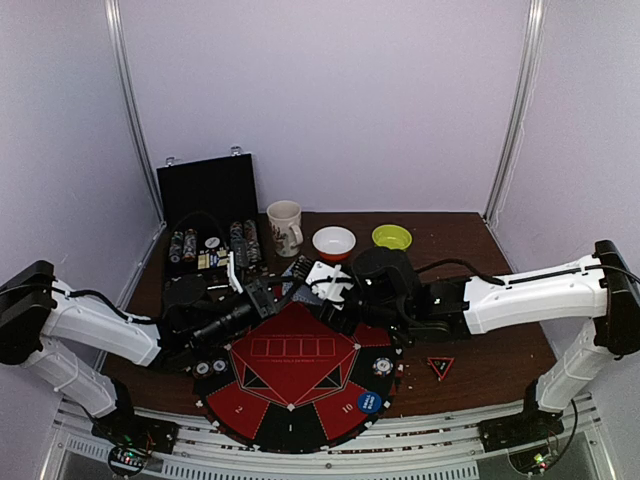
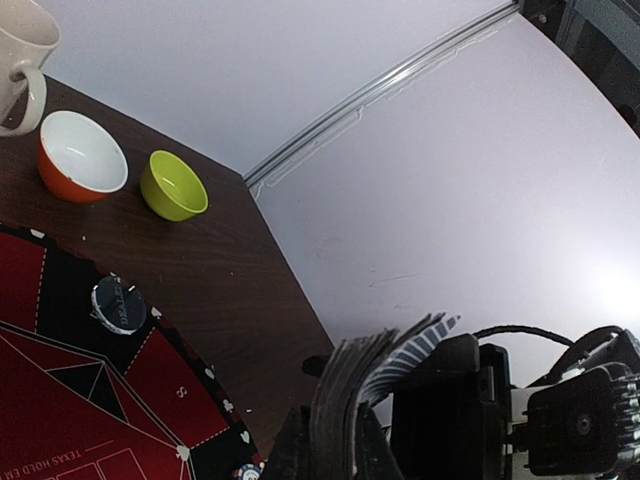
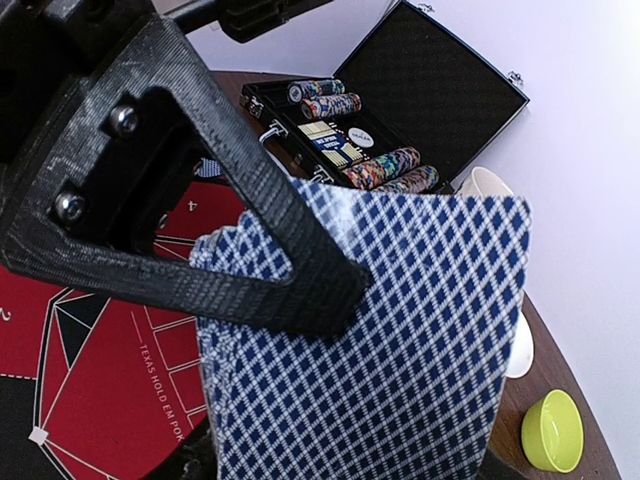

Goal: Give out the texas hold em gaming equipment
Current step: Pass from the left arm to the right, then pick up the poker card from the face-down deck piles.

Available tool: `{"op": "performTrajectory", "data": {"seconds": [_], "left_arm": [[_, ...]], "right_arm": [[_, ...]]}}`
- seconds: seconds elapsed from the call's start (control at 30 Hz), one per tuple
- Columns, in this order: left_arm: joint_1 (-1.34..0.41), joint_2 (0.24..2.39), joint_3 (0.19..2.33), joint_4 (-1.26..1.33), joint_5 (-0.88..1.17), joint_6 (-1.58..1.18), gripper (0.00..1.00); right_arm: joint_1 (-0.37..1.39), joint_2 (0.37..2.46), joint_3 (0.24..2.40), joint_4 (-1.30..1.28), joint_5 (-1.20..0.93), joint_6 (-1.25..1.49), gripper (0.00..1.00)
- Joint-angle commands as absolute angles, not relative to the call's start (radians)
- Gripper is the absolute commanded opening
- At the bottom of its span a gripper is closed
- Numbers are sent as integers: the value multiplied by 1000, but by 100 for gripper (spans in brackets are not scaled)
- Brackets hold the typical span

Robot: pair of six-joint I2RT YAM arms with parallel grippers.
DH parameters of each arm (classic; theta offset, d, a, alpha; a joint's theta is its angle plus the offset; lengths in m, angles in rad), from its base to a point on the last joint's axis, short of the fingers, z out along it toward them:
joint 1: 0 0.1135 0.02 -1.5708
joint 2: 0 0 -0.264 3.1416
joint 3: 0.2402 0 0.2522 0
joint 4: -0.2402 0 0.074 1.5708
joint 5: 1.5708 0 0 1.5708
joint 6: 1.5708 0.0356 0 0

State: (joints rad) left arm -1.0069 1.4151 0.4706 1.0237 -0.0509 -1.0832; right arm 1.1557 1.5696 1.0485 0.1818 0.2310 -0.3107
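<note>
In the top view, a cream mug (image 1: pixel 285 228) stands at upper centre on the dark brown table (image 1: pixel 480 350). An orange bowl (image 1: pixel 334 242) with a white inside is just right of the mug, and a lime-green bowl (image 1: pixel 391 237) sits further right, apart from it. An open black case (image 1: pixel 208 190) sits at upper left with its lid upright, and a round red-and-black mat (image 1: pixel 300 385) printed with numbered segments fills the lower centre.
</note>
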Motion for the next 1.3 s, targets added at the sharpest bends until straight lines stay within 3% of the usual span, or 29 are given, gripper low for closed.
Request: {"op": "performTrajectory", "data": {"seconds": [0.0, 0.4, 0.7, 0.93, 1.0, 1.27], "left_arm": [[-1002, 1417, 460, 1107, -15, -1079, 19], [-996, 1267, 490, 798, 34, -863, 65], [-813, 1138, 573, 335, 269, -686, 74], [-806, 1220, 704, 249, 528, -544, 97], [-807, 1248, 719, 244, 547, -542, 97], [-807, 1342, 790, 188, 508, -469, 80]], "right_arm": [[1153, 1564, 1083, 146, 246, -318, 55], [1144, 1514, 1109, -75, 129, -389, 54], [1141, 1486, 1137, -211, 2, -432, 54], [1141, 1507, 1170, -242, -4, -442, 54], [1141, 1511, 1176, -242, -7, -442, 54], [1144, 1523, 1183, -238, -9, -441, 54]]}}
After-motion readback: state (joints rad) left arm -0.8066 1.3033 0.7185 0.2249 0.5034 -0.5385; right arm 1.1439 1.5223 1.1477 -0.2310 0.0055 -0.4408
